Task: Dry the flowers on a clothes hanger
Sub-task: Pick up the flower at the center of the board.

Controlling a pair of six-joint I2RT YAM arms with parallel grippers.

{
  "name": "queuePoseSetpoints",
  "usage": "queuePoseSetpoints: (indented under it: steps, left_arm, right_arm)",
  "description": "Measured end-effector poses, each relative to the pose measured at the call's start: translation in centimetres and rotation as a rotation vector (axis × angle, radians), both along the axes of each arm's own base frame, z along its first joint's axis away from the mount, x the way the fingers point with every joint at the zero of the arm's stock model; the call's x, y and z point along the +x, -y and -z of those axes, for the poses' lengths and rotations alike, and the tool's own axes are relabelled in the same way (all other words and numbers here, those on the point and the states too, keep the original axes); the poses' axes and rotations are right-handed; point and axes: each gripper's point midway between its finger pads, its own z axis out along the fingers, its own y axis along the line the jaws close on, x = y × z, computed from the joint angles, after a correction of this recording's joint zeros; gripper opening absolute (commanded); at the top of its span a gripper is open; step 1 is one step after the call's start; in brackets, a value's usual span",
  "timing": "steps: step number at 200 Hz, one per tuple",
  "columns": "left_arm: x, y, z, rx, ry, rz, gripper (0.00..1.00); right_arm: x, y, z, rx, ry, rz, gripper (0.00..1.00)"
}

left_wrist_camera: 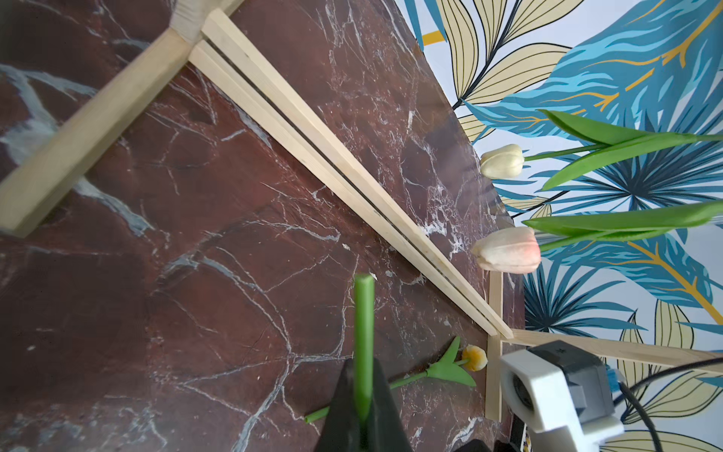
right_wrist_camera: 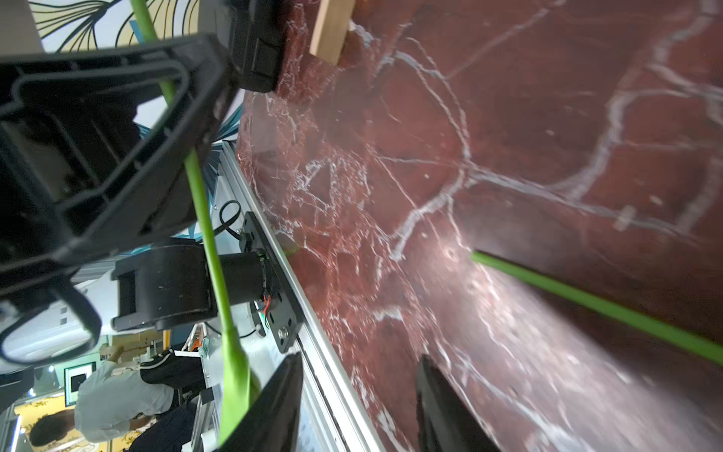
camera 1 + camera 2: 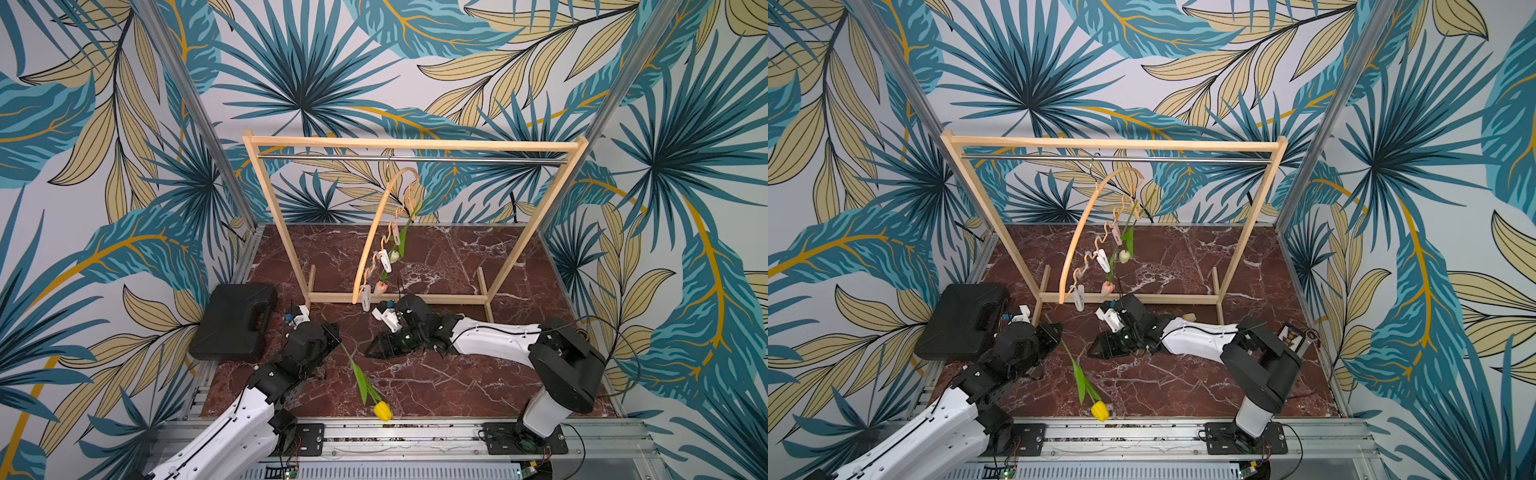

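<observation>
Yellow tulip (image 3: 382,410) is pinched by its stem in the closed left hand (image 1: 362,375); right hand (image 2: 360,358) is parted, empty.

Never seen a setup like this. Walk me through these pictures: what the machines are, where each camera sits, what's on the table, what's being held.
Two robot arms work at a marble table, each ending in a two-fingered gripper. Two pictures look down from one camera head above. The other two come from cameras on the arms' wrists.

On the table stands a wooden rack with a clothes hanger hooked on its rod. A cream-white tulip and a pink tulip hang head-down from the hanger. A yellow-orange tulip lies on the table by the rack's foot, and a black case sits beside the left arm.

The left gripper is shut on the stem of a yellow tulip. The right gripper is open and holds nothing.
</observation>
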Motion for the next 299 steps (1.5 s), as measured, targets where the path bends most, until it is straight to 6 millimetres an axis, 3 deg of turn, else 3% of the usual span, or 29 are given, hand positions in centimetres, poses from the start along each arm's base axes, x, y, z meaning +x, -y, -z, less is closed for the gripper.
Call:
queuePoseSetpoints:
  steps: [33,54,77,96,112,134,148,172,191,210,237,279,299]
  left_arm:
    - [0.5,-0.3,0.6,0.066,-0.015,0.020,0.00]
    - [1.2,0.0,0.0,0.086,-0.014,0.039,0.00]
    - [2.0,0.4,-2.2,0.092,0.021,0.069,0.00]
    - [2.7,0.9,-6.4,0.114,0.095,0.120,0.00]
    - [3.3,0.9,-11.8,0.157,0.194,0.169,0.00]
    - [3.1,0.1,-19.9,0.252,0.359,0.212,0.00]
    - [2.3,-0.7,-23.9,0.324,0.443,0.226,0.00]
    - [1.0,-2.0,-27.3,0.451,0.522,0.244,0.00]
    - [0.3,-2.2,-28.5,0.541,0.550,0.290,0.00]
    - [0.2,-1.9,-30.2,0.592,0.577,0.346,0.00]
    - [-0.2,0.0,-35.2,0.544,0.709,0.424,0.00]
    - [-1.0,4.7,-43.0,0.187,0.989,0.562,0.00]
    - [-0.8,6.1,-45.0,0.032,1.067,0.616,0.00]
  right_arm:
    - [-0.8,2.6,-3.8,0.035,0.080,0.031,0.57]
    - [-1.2,3.7,-4.4,0.017,0.108,0.045,0.57]
    - [-1.3,5.2,-4.3,-0.032,0.121,0.080,0.56]
    - [-0.9,6.2,-6.3,-0.047,0.167,0.118,0.56]
    - [0.2,6.7,-10.9,-0.007,0.250,0.155,0.56]
    - [2.5,7.9,-20.0,0.101,0.418,0.236,0.56]
    - [3.3,9.0,-25.5,0.163,0.517,0.281,0.56]
    - [3.6,9.9,-32.4,0.241,0.638,0.307,0.57]
    - [3.7,9.3,-35.6,0.288,0.677,0.284,0.57]
    - [4.0,7.7,-37.0,0.319,0.676,0.233,0.57]
    - [3.9,4.9,-37.1,0.331,0.656,0.136,0.57]
    - [1.7,2.6,-38.8,0.394,0.672,0.018,0.56]
    - [1.3,2.6,-39.8,0.426,0.695,0.008,0.55]
